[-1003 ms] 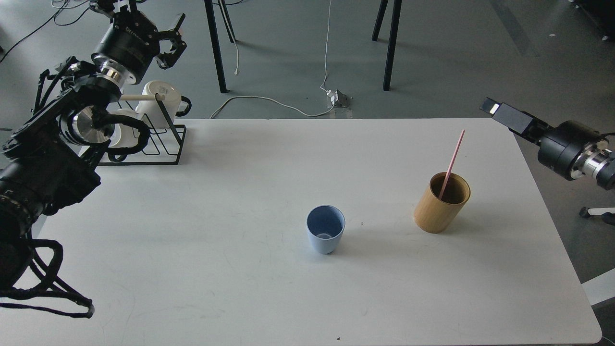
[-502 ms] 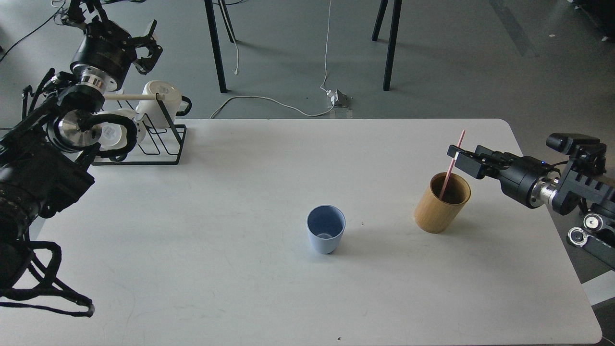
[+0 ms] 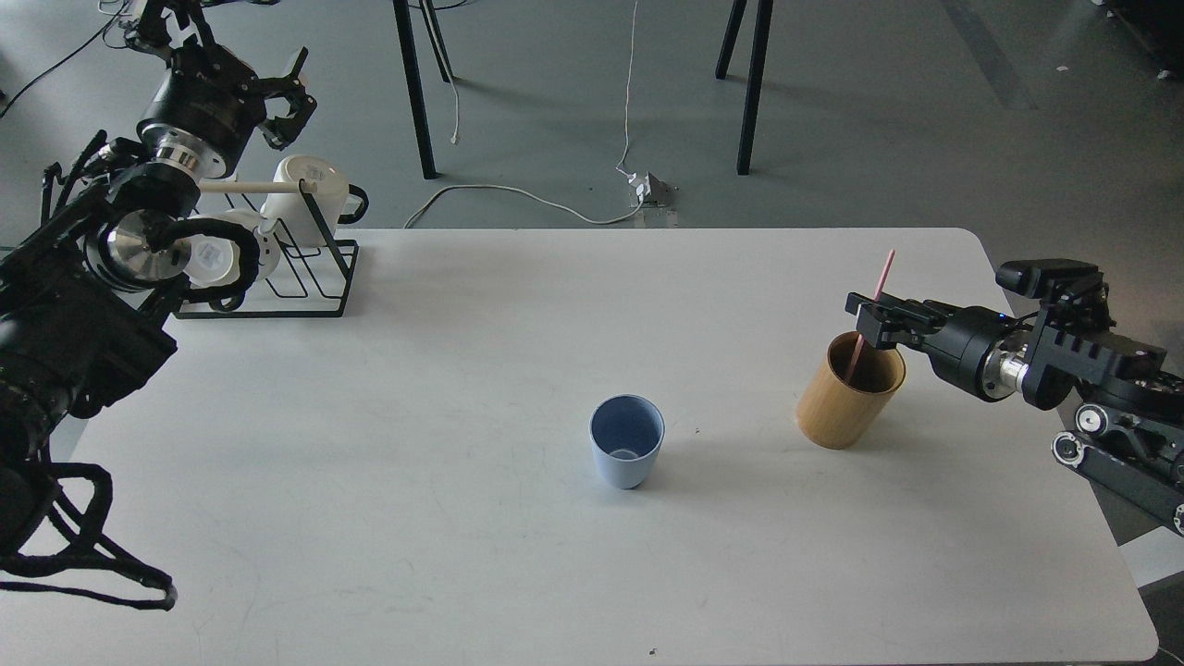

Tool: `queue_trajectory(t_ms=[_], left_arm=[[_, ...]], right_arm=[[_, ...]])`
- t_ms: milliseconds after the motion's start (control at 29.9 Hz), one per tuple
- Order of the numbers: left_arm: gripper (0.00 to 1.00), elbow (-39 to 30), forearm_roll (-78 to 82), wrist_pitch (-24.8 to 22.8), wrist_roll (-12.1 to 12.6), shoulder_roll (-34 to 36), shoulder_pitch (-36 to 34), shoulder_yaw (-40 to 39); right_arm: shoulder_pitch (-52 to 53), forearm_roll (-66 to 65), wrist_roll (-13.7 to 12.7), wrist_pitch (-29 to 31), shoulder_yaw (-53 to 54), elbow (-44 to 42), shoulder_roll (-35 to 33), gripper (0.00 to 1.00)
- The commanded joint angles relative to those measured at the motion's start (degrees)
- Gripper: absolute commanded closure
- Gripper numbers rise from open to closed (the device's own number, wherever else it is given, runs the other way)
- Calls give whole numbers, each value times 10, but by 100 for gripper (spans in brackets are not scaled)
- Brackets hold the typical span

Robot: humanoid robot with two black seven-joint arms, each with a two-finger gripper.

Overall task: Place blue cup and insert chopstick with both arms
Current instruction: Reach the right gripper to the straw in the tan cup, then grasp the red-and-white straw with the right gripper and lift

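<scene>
Left tool [image 3: 289, 88] raised, fingers spread

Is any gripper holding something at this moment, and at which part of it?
The left gripper is open and holds nothing. The right gripper is at the middle of the pink chopstick above the bamboo holder, but a closed hold cannot be told.

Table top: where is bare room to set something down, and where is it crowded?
The white table is bare along its near edge and between the black wire mug rack and the light-blue tapered cup. It is crowded at the right: the tan bamboo cylinder holds the thin pink stick, and the right gripper is at that stick.
</scene>
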Motion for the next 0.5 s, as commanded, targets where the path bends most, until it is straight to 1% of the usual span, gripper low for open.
queue_trajectory(t_ms=[0,167,368,468], left_arm=[[1,0,-1,0,2,1,-1,-1],[1,0,-1,0,-2,2,2,1],[1,0,-2,0,-5,1,1,-2],[1,0,-2,0,-5,2,0,-3]], right_arm=[[2,-1,-3,1,-3,-3,4,87],[5,-1,-9,0,-3,1,4,99],[7,-1,-10,0,-3,17,-7,100],[9,0,-10,0,1,47,-35,97]])
